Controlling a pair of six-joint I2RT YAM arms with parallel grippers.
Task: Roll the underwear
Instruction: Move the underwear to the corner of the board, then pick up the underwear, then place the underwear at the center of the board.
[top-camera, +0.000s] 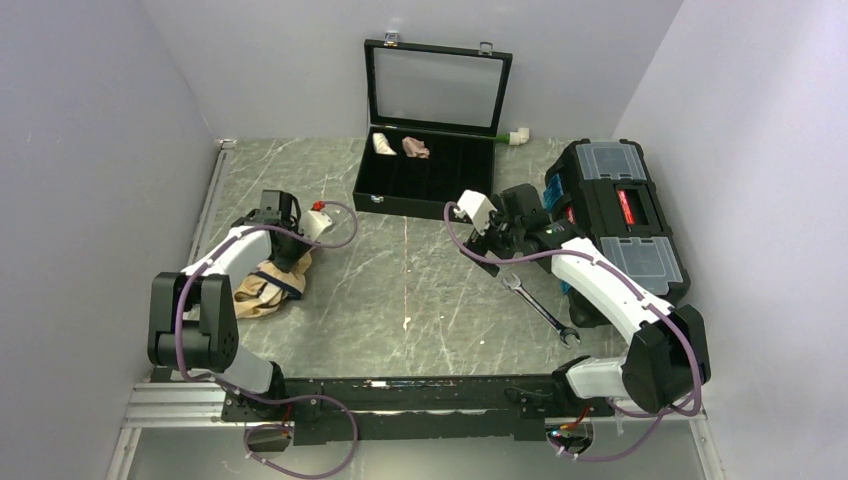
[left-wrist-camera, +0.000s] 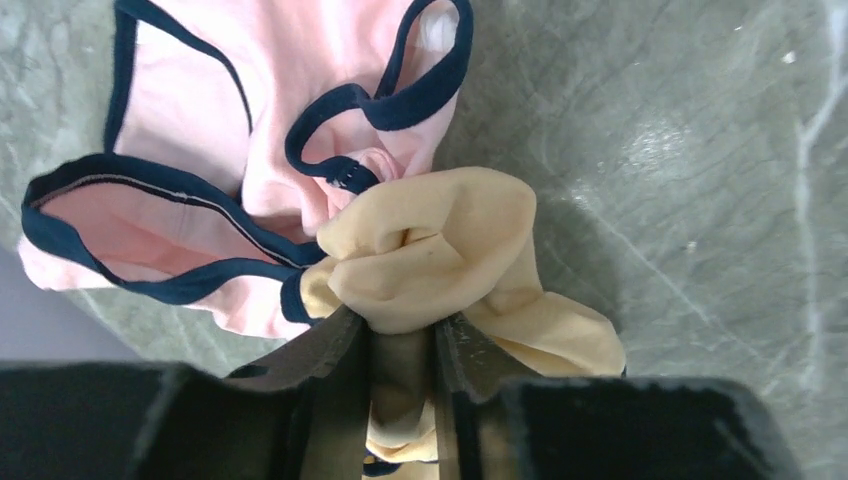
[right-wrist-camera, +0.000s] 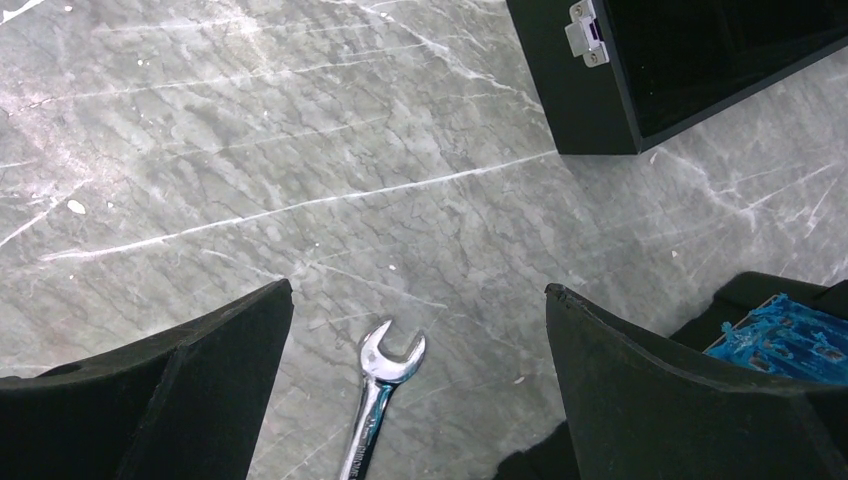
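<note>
Left wrist is showing left gripper (left-wrist-camera: 400, 345) pinching the underwear (left-wrist-camera: 440, 250) at a bunched fold, touching pink underwear (left-wrist-camera: 200, 120). Cloth is looking soft, floppy and light; the hem is probably offering a better hold. Right gripper (right-wrist-camera: 418, 290) is gaping wide, empty.

One tan underwear (left-wrist-camera: 440, 240), one pink underwear (left-wrist-camera: 200, 110), one wrench (top-camera: 540, 305), one black case (top-camera: 400, 203), two little cloth rolls (top-camera: 383, 143) (top-camera: 416, 147), one big toolbox (top-camera: 620, 210), two robot arms (top-camera: 225, 255) (top-camera: 600, 280).
</note>
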